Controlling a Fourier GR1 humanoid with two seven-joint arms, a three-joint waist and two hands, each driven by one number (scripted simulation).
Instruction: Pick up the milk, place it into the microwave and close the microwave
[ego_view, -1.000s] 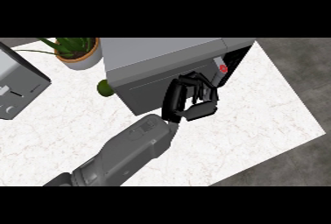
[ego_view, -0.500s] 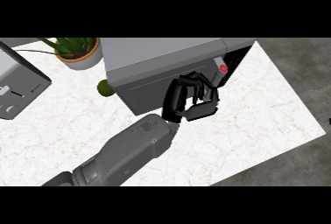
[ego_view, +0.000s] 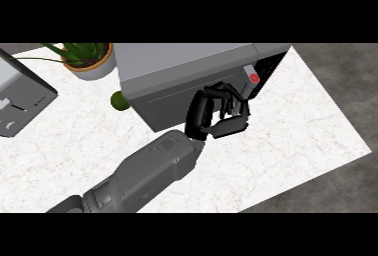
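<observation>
potted plant (ego_view: 86, 59) far left | green item (ego_view: 119, 101) beside it | grey appliance (ego_view: 21, 97) at left edge | white marble counter (ego_view: 295, 130)

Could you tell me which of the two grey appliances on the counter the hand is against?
The microwave, the big box at centre with a red button; the hand is at its front. The toaster sits apart at left.

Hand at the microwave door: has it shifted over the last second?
No. The hand sits at the same spot against the microwave door front, just below and left of the red button, as in both earlier frames.
</observation>
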